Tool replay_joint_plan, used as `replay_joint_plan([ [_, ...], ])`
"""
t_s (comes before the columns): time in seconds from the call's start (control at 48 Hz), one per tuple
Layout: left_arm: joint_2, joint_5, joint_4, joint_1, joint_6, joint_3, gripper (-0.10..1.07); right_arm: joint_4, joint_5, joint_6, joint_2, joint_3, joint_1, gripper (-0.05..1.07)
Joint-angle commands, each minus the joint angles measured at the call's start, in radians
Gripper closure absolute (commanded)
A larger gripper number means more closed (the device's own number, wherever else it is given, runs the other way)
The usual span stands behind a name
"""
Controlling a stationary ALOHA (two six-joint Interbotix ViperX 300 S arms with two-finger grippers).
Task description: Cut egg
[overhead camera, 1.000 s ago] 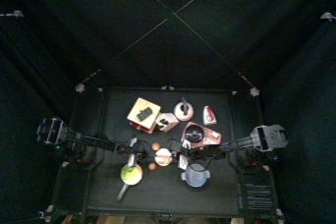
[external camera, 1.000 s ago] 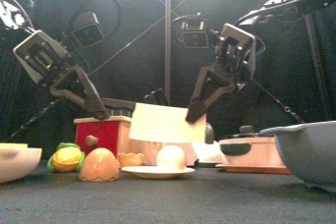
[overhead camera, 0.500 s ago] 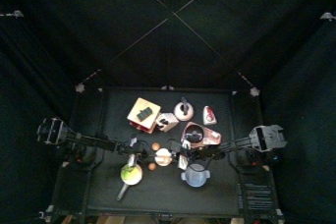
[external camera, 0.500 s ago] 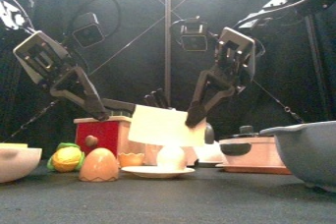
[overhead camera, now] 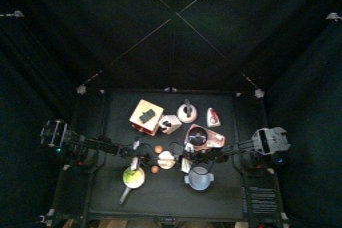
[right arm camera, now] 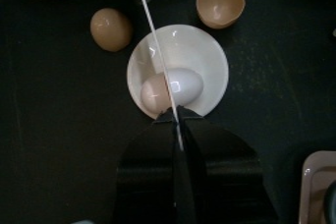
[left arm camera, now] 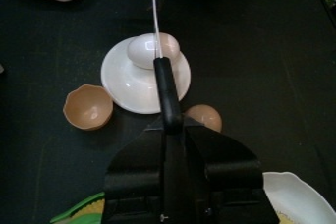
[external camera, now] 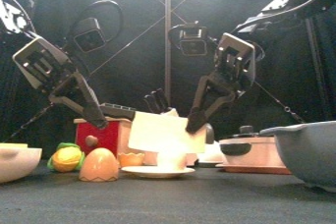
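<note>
Egg whole and uncut on white saucer, right fingers clamped on knife above it, left fingers gripping the knife's handle; slicing entirely ahead.

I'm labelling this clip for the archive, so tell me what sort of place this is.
Probably a robot test pen staged as a toy kitchen: black curtains enclose a small black table, and a white egg on a round white saucer sits among brown eggshell halves.
</note>
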Motion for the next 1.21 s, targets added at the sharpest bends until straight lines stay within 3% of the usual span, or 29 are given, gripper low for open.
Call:
replay_joint_plan([
  [0.0, -0.002, -0.003, 0.002, -0.014, -0.002, -0.014, 0.51, 0.011, 0.000, 0.003, -0.015, -0.011, -0.015, 0.65],
  [0.417, 0.044, -0.003, -0.009, -0.015, 0.002, -0.017, 0.51, 0.015, -0.006, 0.003, 0.012, -0.014, -0.015, 0.65],
  [1.188, 0.046, -0.003, -0.009, -0.015, 0.000, -0.018, 0.51, 0.020, -0.038, 0.003, 0.055, -0.017, -0.015, 0.65],
])
